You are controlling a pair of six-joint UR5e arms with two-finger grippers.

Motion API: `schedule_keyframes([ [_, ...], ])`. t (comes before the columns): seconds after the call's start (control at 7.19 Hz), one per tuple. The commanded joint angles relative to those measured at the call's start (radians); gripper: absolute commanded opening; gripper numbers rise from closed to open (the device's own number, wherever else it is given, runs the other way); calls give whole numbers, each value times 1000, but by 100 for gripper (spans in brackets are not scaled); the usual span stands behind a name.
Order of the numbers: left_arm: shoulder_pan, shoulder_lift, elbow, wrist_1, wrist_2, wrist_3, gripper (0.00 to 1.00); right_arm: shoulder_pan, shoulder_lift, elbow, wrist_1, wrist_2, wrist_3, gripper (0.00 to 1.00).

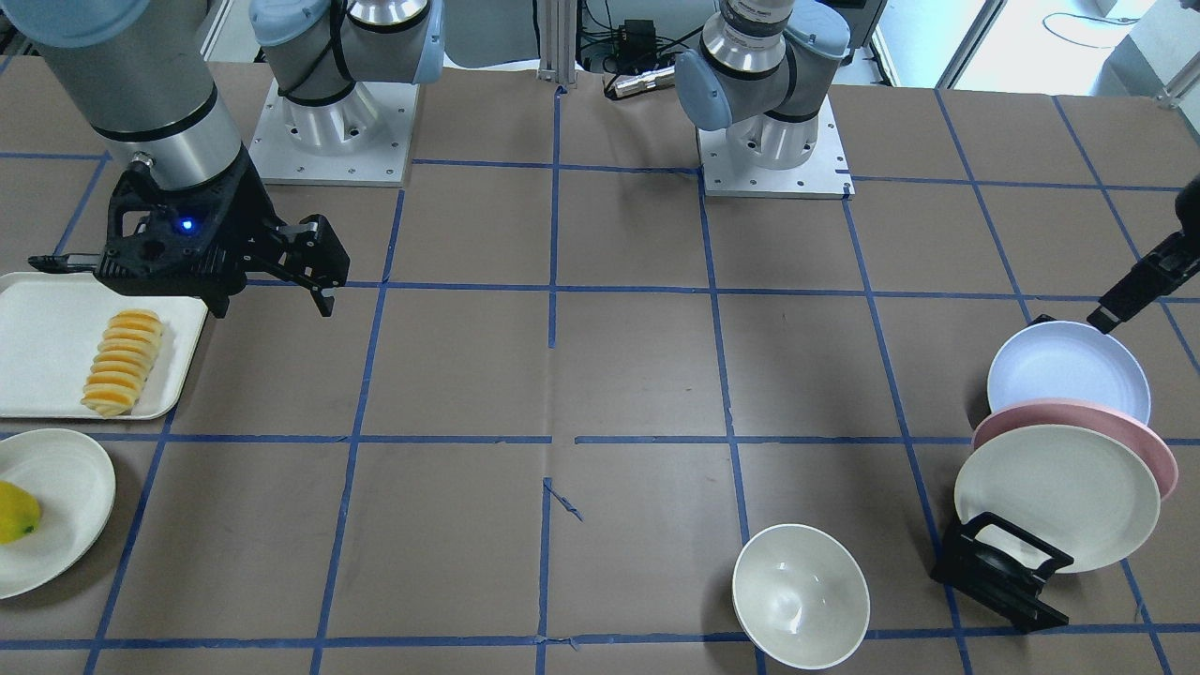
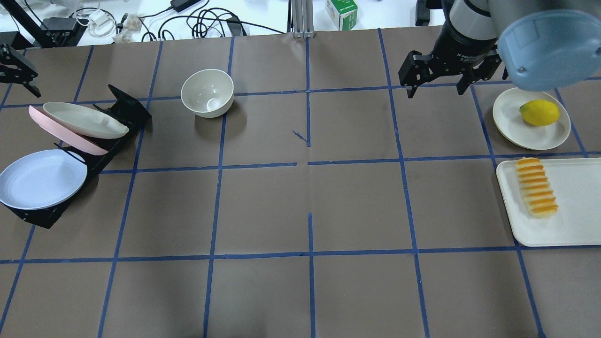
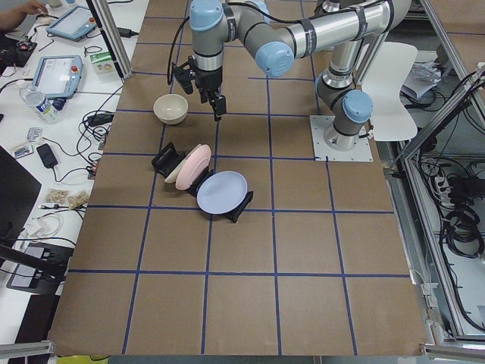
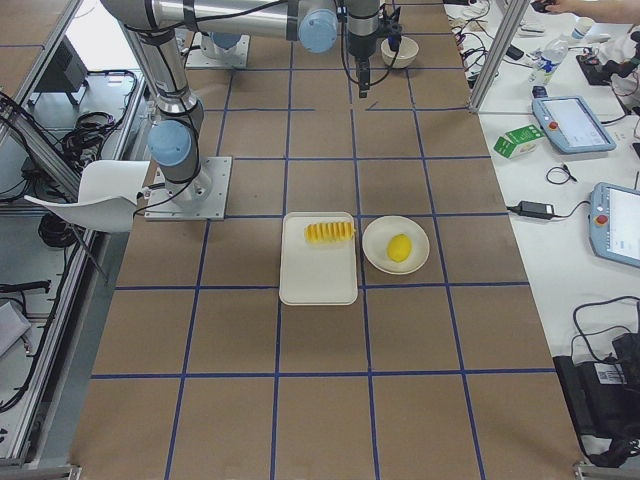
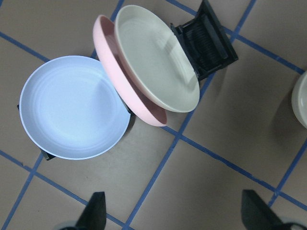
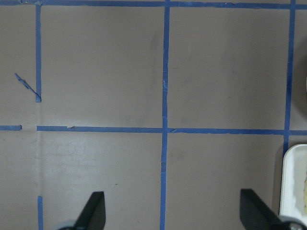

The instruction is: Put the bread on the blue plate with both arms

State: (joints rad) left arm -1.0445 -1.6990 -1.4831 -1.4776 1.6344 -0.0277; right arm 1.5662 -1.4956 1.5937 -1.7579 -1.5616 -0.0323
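Note:
The bread (image 2: 536, 187) lies on a white tray (image 2: 577, 225) at my right; it also shows in the front view (image 1: 122, 361). The blue plate (image 2: 42, 178) leans in a black rack (image 2: 124, 110) at my left, seen from above in the left wrist view (image 5: 74, 108). My right gripper (image 2: 436, 84) is open and empty, high over bare table, beyond and left of the tray. My left gripper (image 5: 175, 218) is open and empty, high above the rack; in the front view it (image 1: 1139, 291) hangs just behind the blue plate (image 1: 1069, 370).
A pink plate (image 5: 124, 91) and a cream plate (image 5: 156, 57) lean in the same rack. A white bowl (image 2: 207, 92) stands beyond the middle left. A lemon (image 2: 539, 112) sits on a cream plate (image 2: 509, 117) beyond the tray.

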Motion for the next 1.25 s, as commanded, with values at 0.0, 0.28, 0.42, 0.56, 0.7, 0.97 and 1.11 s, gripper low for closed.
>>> schedule_keyframes([
  [0.0, 139, -57, -23, 19, -4, 60, 100, 0, 0, 0, 0, 0, 0, 100],
  [0.28, 249, -105, -110, 159, 4, 57, 100, 0, 0, 0, 0, 2, 0, 100],
  [0.42, 257, -128, -147, 215, 5, 57, 97, 0, 0, 0, 0, 0, 0, 100],
  [0.56, 259, -152, -175, 290, 36, 57, 94, 0, 0, 0, 0, 0, 0, 100],
  [0.7, 261, -180, -192, 312, 82, 57, 94, 0, 0, 0, 0, 2, 0, 100],
  [0.97, 294, -221, -201, 312, 87, 57, 94, 0, 0, 0, 0, 2, 0, 100],
  [1.11, 302, -235, -200, 312, 87, 57, 94, 0, 0, 0, 0, 0, 0, 100],
])
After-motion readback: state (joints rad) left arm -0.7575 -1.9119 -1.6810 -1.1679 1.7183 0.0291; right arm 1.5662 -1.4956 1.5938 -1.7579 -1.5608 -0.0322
